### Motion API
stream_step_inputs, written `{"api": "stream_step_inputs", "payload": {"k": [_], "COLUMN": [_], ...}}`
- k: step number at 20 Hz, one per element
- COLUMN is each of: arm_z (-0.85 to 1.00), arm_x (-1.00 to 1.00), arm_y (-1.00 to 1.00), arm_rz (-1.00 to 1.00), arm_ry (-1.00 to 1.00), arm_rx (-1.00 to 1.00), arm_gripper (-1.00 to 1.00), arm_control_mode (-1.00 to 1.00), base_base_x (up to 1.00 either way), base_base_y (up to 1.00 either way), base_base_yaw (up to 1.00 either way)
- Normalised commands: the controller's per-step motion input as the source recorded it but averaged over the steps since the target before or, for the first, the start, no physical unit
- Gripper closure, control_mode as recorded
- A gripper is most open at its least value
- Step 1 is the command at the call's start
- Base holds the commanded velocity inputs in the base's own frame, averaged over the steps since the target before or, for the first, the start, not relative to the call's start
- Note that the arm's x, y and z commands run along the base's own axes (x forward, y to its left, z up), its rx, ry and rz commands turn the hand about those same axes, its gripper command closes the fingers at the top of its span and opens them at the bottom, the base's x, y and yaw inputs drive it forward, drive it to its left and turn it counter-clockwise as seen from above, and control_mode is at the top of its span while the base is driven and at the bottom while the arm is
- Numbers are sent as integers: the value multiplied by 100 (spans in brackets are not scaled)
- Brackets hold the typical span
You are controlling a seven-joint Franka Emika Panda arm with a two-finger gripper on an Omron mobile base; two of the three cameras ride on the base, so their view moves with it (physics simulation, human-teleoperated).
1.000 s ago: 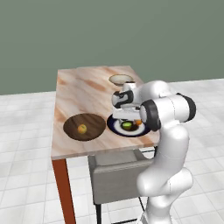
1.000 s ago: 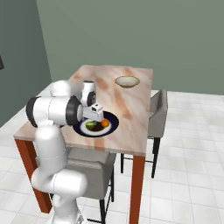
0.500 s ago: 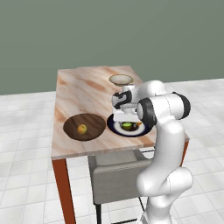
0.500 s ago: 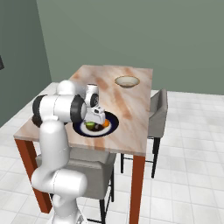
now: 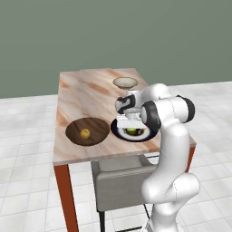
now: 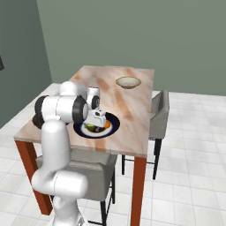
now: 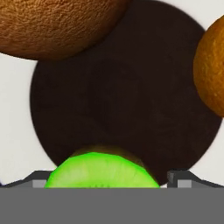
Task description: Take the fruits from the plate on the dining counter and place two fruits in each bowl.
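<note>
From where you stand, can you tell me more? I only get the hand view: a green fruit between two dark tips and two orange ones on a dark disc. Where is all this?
Observer: On a navy plate with a white ring, lying on the dining counter.
Visitor: Is any fruit elsewhere already?
Observer: Yes, a yellow fruit lies in the dark brown wooden bowl, left of the plate.
Visitor: And the other bowl?
Observer: The cream bowl stands farther along the counter; I see nothing in it.
Visitor: Is the claw gripping the green one?
Observer: No; the gripper stands open, straddling the green fruit.
</note>
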Motion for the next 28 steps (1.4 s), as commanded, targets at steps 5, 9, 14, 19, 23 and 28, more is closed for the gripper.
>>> {"api": "stream_step_inputs", "payload": {"k": [5,9,14,19,23,28], "arm_z": [-2,2,39,92,76,35], "arm_x": [0,0,-20,-43,-30,-3], "arm_y": [0,0,9,47,87,100], "arm_rz": [0,0,0,10,20,30], "arm_ry": [3,-4,-7,-15,-11,-6], "arm_rx": [0,0,0,0,0,0], "arm_gripper": [100,100,100,100,100,100], "arm_control_mode": [-100,-100,-100,-100,-100,-100], "base_base_x": [0,0,0,0,0,0], "base_base_y": [0,0,0,0,0,0], "base_base_yaw": [0,0,0,0,0,0]}}
